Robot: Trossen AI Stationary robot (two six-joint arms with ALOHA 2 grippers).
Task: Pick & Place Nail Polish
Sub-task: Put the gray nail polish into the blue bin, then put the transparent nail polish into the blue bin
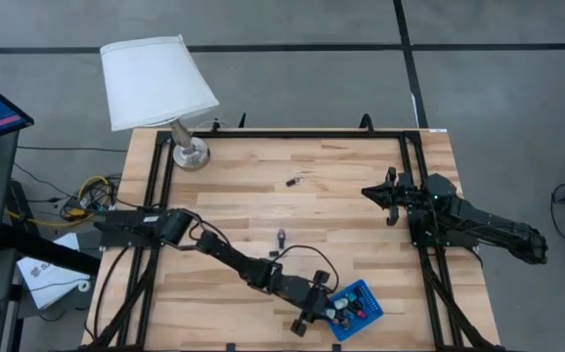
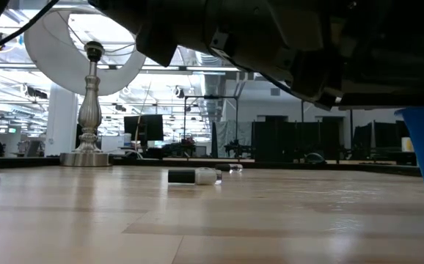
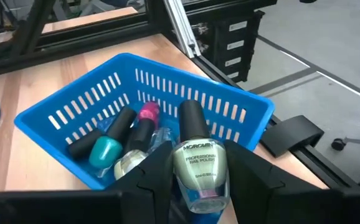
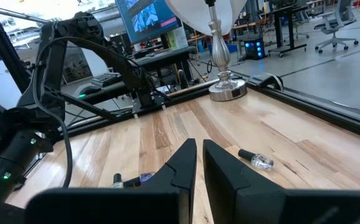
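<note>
The left tool (image 3: 198, 177) gripped a pale green nail polish bottle (image 3: 198, 165) upright, black cap up, over the blue basket (image 3: 74, 109). The right tool (image 4: 198, 163) waited shut above the bench (image 1: 341, 215).

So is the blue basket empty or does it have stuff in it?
Not empty. The blue basket already holds several nail polish bottles, and the left gripper holds another above it.

I'm seeing a pale-green nail polish bottle (image 3: 200, 167) standing upright, others lying in the blue basket (image 3: 55, 115), three lying on the table (image 1: 224, 196).
</note>
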